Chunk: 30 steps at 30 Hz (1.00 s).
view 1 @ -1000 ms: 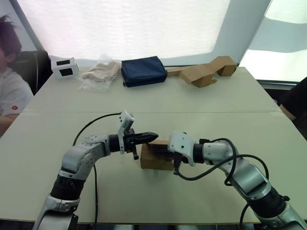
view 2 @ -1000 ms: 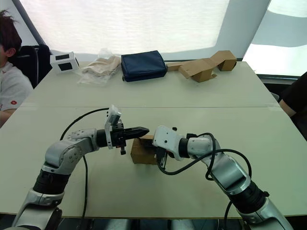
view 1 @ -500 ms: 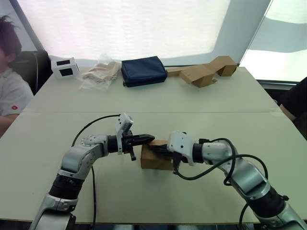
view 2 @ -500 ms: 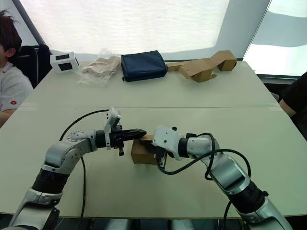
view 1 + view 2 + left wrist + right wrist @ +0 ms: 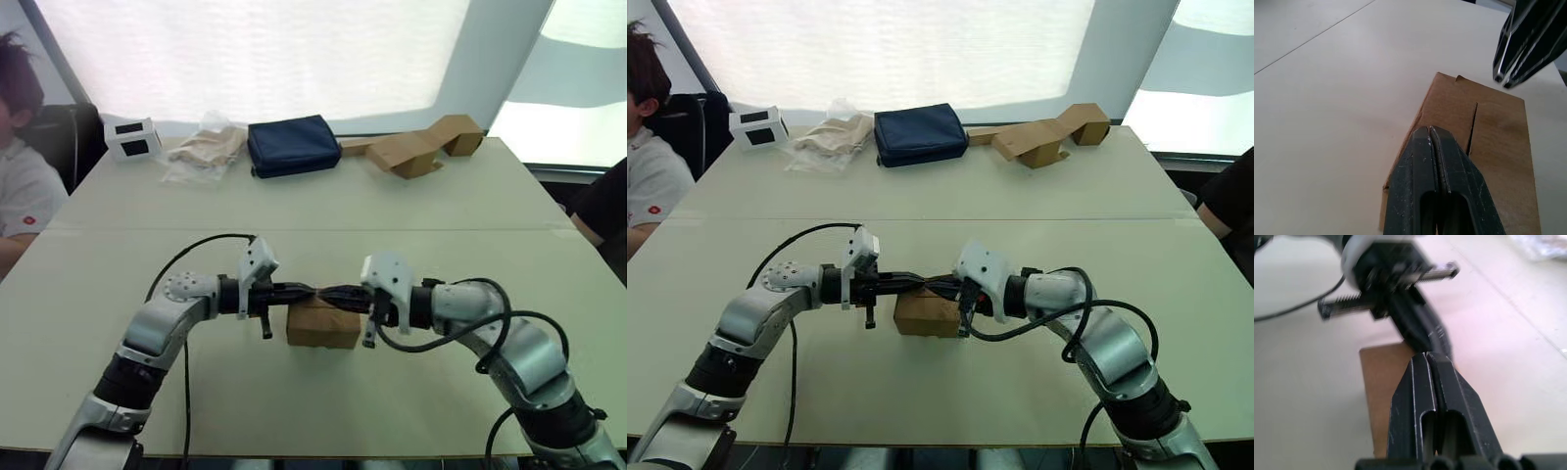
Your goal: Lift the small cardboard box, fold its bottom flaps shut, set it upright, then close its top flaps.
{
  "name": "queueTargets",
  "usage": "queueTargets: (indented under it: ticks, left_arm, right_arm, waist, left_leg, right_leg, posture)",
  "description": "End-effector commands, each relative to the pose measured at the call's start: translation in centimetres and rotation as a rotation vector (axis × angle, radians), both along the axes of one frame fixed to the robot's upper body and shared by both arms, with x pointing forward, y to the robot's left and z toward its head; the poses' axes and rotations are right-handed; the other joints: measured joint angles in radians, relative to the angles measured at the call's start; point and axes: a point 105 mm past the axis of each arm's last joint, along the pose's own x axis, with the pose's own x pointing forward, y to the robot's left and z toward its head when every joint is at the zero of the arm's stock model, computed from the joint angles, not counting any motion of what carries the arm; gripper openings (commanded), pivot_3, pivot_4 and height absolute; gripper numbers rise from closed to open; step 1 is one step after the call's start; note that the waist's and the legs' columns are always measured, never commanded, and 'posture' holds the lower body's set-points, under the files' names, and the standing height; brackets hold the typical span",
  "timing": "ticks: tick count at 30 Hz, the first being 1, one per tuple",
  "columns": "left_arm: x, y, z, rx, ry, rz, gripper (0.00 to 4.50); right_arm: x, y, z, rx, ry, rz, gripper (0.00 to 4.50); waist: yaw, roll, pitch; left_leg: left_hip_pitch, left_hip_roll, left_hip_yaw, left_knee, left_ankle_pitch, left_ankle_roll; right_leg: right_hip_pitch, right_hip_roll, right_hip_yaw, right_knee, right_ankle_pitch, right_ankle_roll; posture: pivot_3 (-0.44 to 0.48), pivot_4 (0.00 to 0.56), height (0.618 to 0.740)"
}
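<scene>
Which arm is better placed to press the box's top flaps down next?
Roughly even. Left claw and right claw, both shut, meet tip to tip above the small brown cardboard box.

Since 1 second ago the left gripper (image 5: 312,291) has dropped from above the box's (image 5: 321,326) far edge to lie level over its top. The right gripper (image 5: 326,292) has lifted off the box top, and both closed tips now meet nose to nose.
</scene>
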Motion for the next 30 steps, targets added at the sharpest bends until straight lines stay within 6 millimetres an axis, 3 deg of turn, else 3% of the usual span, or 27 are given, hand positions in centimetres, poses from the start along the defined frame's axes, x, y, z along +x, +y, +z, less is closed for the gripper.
queueTargets:
  ticks: [1,4,9,18,21,30]
  left_arm:
    - [0.0,0.5,2.2,-0.089,-0.004,0.043,0.02]
    - [-0.5,0.9,3.3,-0.120,0.007,0.061,0.02]
    - [-1.6,0.5,3.1,-0.094,0.003,0.048,0.02]
    - [-1.9,-0.7,1.3,-0.026,-0.020,0.025,0.02]
    - [-2.1,-0.7,0.2,0.027,-0.030,0.016,0.02]
    - [-2.0,-0.5,-0.1,0.009,-0.009,0.038,0.02]
  right_arm:
    - [-0.1,-1.1,2.2,0.068,-0.012,-0.041,0.00]
    - [0.6,-2.2,1.3,0.008,-0.013,-0.093,0.00]
    - [0.9,-2.3,-0.1,-0.056,-0.021,-0.097,0.00]
    - [0.9,-0.9,-1.5,-0.095,-0.024,-0.051,0.00]
    - [1.2,-1.0,-3.1,-0.164,-0.009,-0.068,0.00]
    - [1.3,-1.4,-3.7,-0.179,-0.002,-0.077,0.00]
  waist:
    - [0.000,0.000,0.000]
    - [-0.001,0.000,0.000]
    - [-0.001,0.000,0.000]
    - [-0.001,0.000,0.000]
    - [-0.001,0.000,0.000]
    - [-0.001,0.000,0.000]
  left_leg:
    - [0.000,0.000,0.000,0.000,0.000,0.000]
    - [0.000,0.000,0.000,0.000,0.000,0.000]
    - [0.000,0.000,0.000,0.000,0.000,0.000]
    - [0.000,0.000,0.000,0.000,0.000,0.000]
    - [0.000,0.000,0.000,0.000,0.000,0.000]
    - [0.000,0.000,0.000,0.000,0.000,0.000]
  right_leg:
    - [0.000,0.000,0.000,0.000,0.000,0.000]
    - [0.000,0.000,0.000,0.000,0.000,0.000]
    - [0.000,0.000,0.000,0.000,0.000,0.000]
    - [0.000,0.000,0.000,0.000,0.000,0.000]
    - [0.000,0.000,0.000,0.000,0.000,0.000]
    - [0.000,0.001,0.000,0.000,0.000,0.000]
  posture:
    - [0.000,0.150,0.740]
    - [0.000,0.150,0.740]
    - [0.000,0.150,0.740]
    - [0.000,0.150,0.740]
    - [0.000,0.150,0.740]
    - [0.000,0.150,0.740]
